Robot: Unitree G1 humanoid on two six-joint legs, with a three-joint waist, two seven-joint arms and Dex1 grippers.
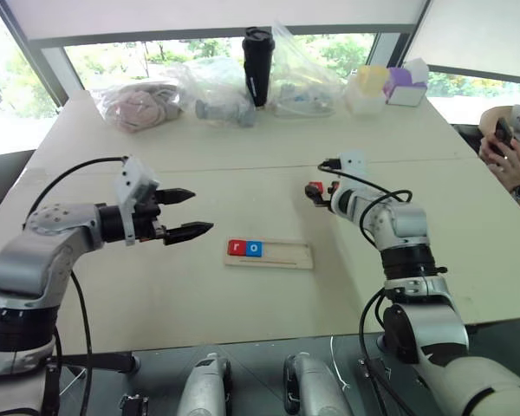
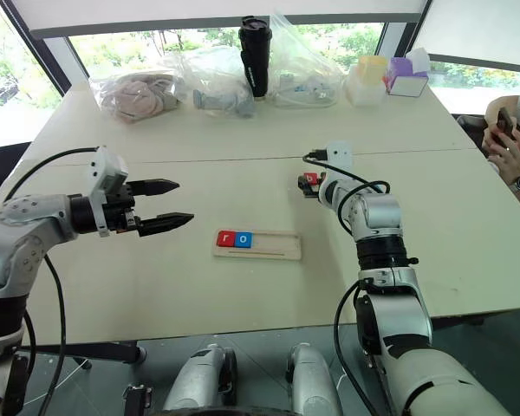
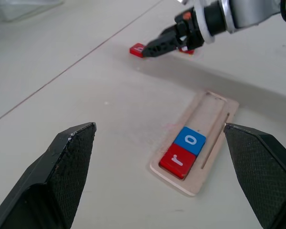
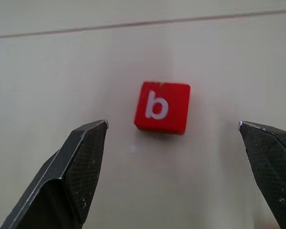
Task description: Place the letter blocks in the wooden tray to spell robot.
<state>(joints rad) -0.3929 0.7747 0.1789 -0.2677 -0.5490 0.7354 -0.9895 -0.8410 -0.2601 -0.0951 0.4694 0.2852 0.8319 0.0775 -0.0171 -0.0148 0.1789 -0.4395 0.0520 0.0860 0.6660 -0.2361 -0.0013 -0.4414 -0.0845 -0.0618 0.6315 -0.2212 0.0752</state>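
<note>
On a pale table (image 1: pixel 269 186), the wooden tray (image 1: pixel 282 256) holds red "r" (image 1: pixel 236 248) and blue "o" (image 1: pixel 254 249). Right gripper (image 4: pixel 174 143), fingers spread, points at the red "b" block (image 4: pixel 162 107); left gripper (image 1: pixel 184 214) hovers open, level.

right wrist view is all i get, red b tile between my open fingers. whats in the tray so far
Observer: The wooden tray holds two tiles at its left end: a red r tile, then a blue o tile touching it. The rest of the tray is bare.
Operator: is the left arm in my way
Observer: No. The left gripper hangs open above the table, left of the tray, holding nothing.
Operator: anything else near the b
Observer: The red b tile lies flat on the table beyond the tray's right end, with the open right gripper right at it; another red bit shows behind the fingers, too hidden to name.
</note>
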